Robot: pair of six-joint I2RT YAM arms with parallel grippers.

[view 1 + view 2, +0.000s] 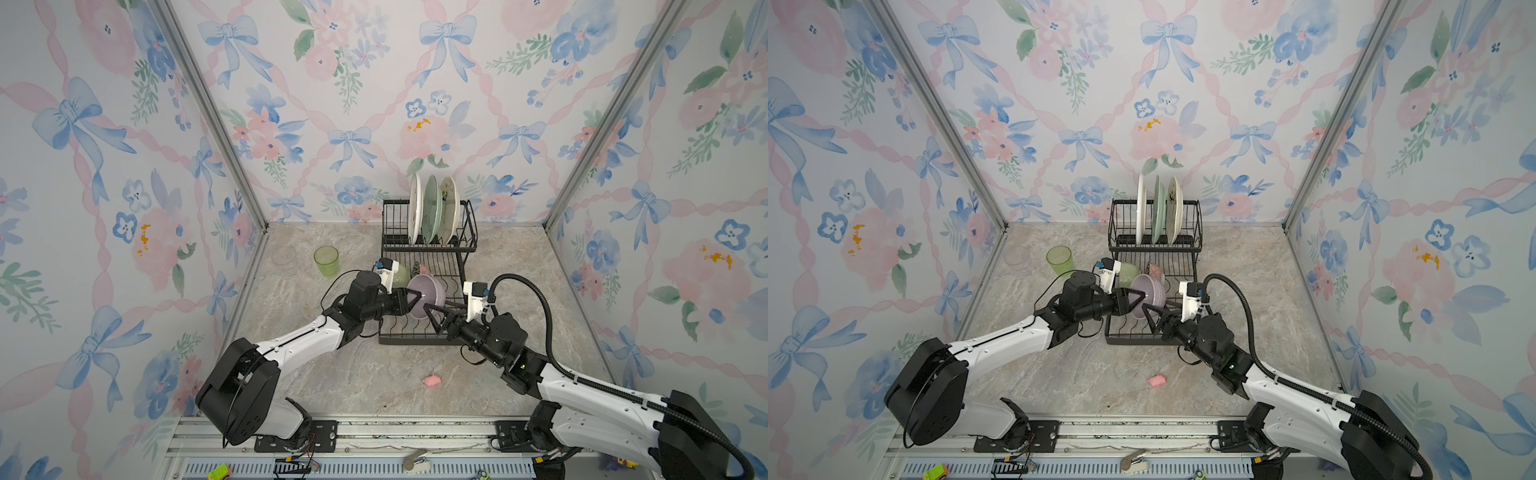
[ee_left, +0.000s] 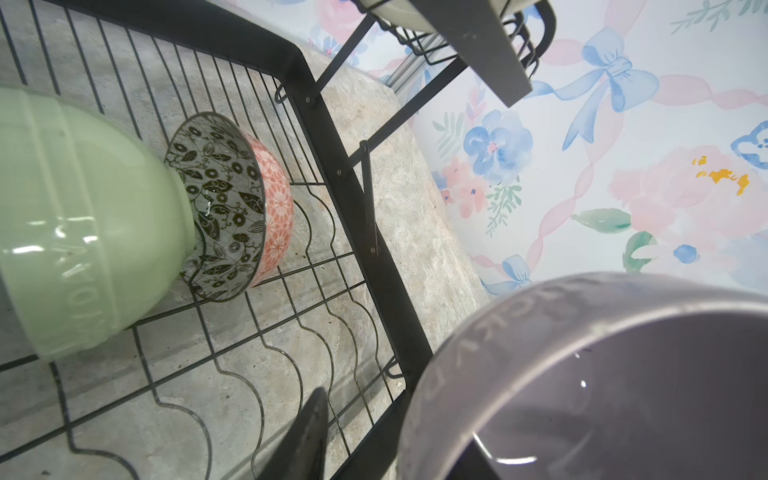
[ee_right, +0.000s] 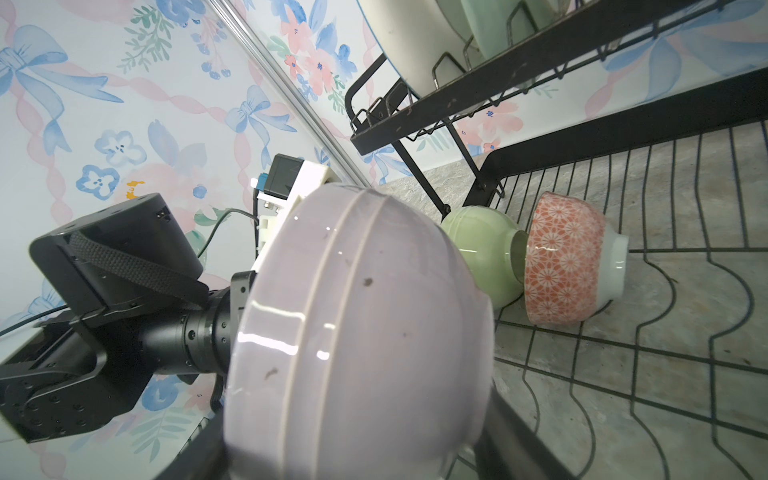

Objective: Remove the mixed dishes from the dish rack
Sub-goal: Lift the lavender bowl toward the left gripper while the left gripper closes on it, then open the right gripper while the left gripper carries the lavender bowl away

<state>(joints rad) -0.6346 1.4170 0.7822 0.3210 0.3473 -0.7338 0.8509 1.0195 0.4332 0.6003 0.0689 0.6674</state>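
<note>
Top views. In both top views we see the lavender bowl (image 1: 427,294) tipped on its side over the lower tier of the dish rack (image 1: 415,340), between the two arms. Its mouth faces the left gripper (image 1: 415,296), whose fingers sit at the near rim. Its rounded underside faces the right gripper (image 1: 442,311), so the bowl's axis runs roughly from one gripper to the other. Three plates (image 1: 432,210) stand on edge in the upper tier. The green tumbler (image 1: 326,260) and clear glass (image 1: 284,256) stand on the tabletop (image 1: 365,374), left of the rack.

Left wrist view. We find the left fingers (image 2: 307,432) partly open and astride the wall of the lavender bowl (image 2: 540,332). The outer one stands clear of it, with rack wire showing in the gap, so we judge nothing clamped here yet. The pale green bowl (image 2: 83,224) and pink-patterned bowl (image 2: 276,208) lie on their sides further along the tier, the green one's foot tucked into the patterned one's mouth.

Right wrist view. The bowl's underside fills the space between the right fingers (image 3: 523,432), which stand wide and appear pressed to its wall. We read this as a hold. The coming move turns on the rim lying directly ahead of the left fingers, the left arm being the nearer to it.
</note>
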